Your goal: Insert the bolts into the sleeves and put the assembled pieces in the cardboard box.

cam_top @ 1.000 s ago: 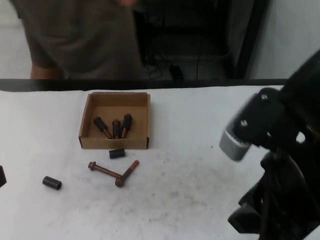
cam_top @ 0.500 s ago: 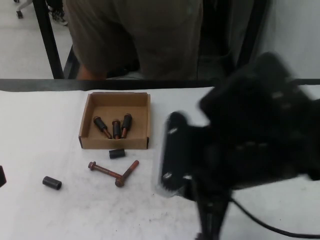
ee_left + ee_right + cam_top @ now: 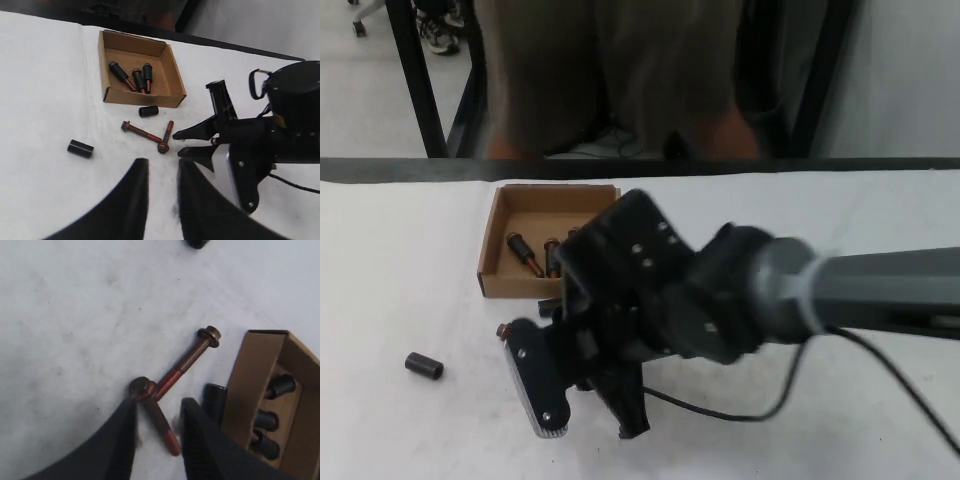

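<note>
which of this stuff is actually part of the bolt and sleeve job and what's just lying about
For the job:
cardboard box
three assembled pieces in it
two loose bolts
sleeve beside the box
sleeve farther off
right gripper, open by the bolts
left gripper, open

Just there:
bench
person behind it
cable

The loose bolts are copper-red and the sleeves are black. The cardboard box is brown, the worktop white.

White bench, cardboard box, two bolts, two sleeves
</note>
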